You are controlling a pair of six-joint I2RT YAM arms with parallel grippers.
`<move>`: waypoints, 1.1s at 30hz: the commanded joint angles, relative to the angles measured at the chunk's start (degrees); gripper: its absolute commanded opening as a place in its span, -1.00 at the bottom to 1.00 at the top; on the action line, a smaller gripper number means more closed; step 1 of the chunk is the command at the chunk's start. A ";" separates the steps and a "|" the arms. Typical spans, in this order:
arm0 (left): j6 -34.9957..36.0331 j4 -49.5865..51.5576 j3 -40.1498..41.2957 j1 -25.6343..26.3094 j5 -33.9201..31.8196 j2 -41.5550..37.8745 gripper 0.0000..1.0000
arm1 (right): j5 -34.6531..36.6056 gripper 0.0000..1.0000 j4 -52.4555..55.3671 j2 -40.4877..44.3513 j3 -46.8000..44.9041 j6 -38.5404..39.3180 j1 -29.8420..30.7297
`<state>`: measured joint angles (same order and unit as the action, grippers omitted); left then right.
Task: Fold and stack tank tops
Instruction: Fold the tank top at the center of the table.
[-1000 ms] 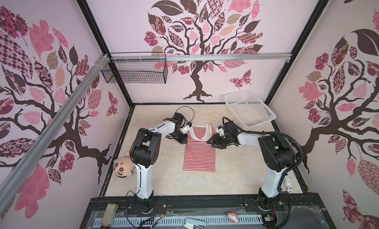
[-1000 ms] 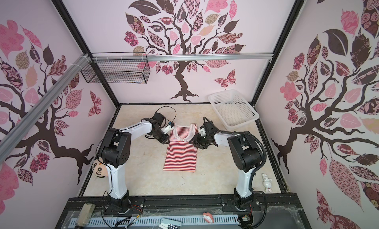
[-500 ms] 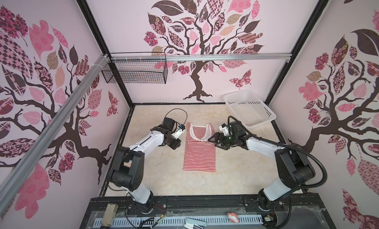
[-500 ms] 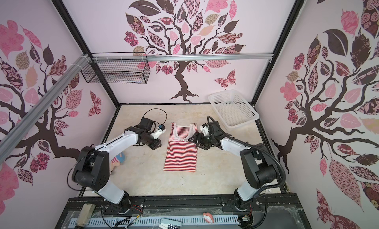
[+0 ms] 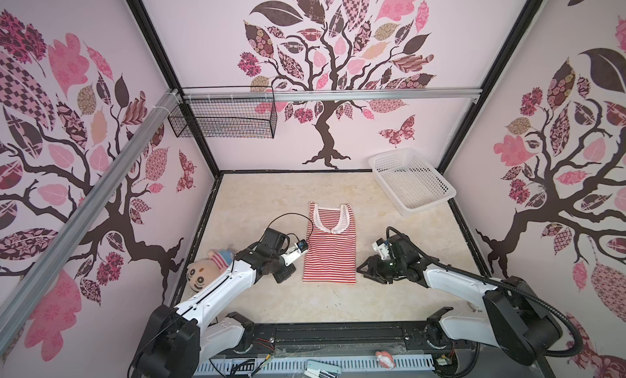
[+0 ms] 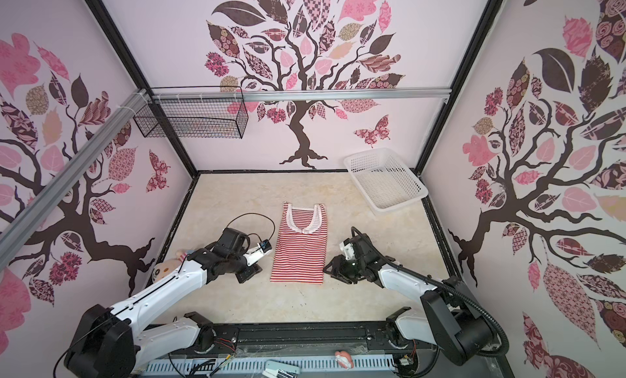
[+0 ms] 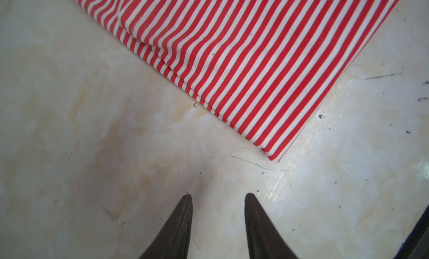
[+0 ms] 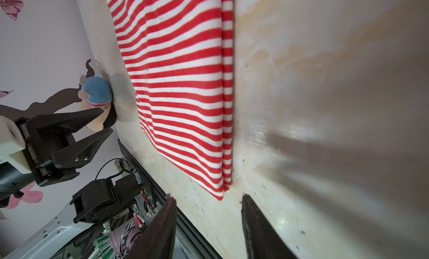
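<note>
A single red-and-white striped tank top [image 5: 330, 249] is lying flat in the middle of the tabletop [image 5: 264, 196]. It is folded lengthwise into a narrow panel, its white-trimmed neckline pointing toward the back wall and its hem toward the robot's base. The left claw [image 7: 218, 196] is hanging low over bare tabletop just off the hem's left corner. Its two dark fingers [image 7: 181, 227] are standing partly apart, gripping nothing and touching no cloth, with the corner lying just ahead of the tips. The right claw [image 8: 206, 197] is sitting at the opposite hem corner, likewise partly spread and gripping nothing. The layered fold edge is ending right in front of the gap between its tips; whether a tip is brushing the fabric cannot be told. In both top views the two arms are flanking the garment's lower end, one on each side. A white perforated basket [image 5: 427, 206] is sitting in the far right corner, well apart from the top, and a plush doll [image 5: 203, 273] is lying by the left wall beside the left arm.
</note>
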<state>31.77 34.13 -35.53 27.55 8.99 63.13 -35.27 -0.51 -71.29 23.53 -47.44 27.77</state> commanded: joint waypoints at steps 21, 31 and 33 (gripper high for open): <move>-1.24 -9.69 5.46 13.34 -3.90 1.59 0.26 | 2.59 0.13 -7.62 0.10 -4.27 -8.34 5.23; 0.76 -13.64 5.19 16.28 -6.80 7.11 -0.01 | 2.83 0.01 -10.25 -1.31 -4.82 -10.12 6.33; 1.51 -14.77 5.62 18.14 -9.06 7.89 -0.03 | 2.93 -0.01 -10.47 -1.45 -4.94 -10.26 6.60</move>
<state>31.92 22.06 -29.91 44.10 2.52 70.32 -32.88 -10.11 -72.05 19.00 -57.04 33.82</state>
